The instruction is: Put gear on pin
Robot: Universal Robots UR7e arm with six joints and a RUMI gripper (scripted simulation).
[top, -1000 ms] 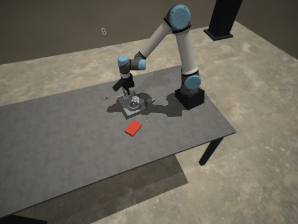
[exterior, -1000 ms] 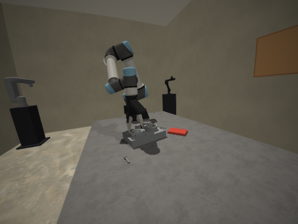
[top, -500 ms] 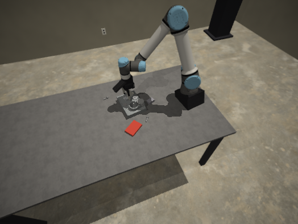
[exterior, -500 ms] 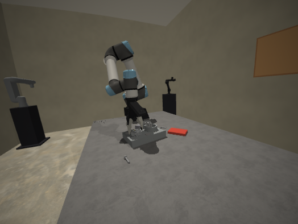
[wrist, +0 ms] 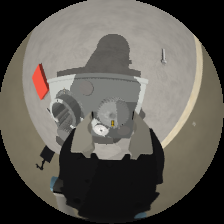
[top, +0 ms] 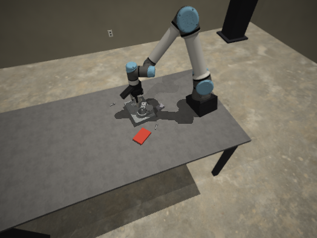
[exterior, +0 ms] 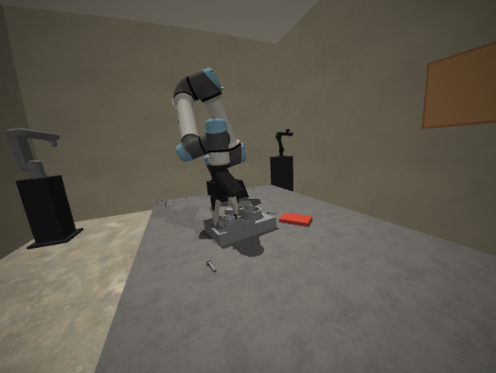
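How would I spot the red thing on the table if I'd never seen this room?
Find the long grey table with the robot arm bolted on it. In front of the grey block under the gripper lies a flat red slab, the only brightly coloured thing among grey parts and small screws.
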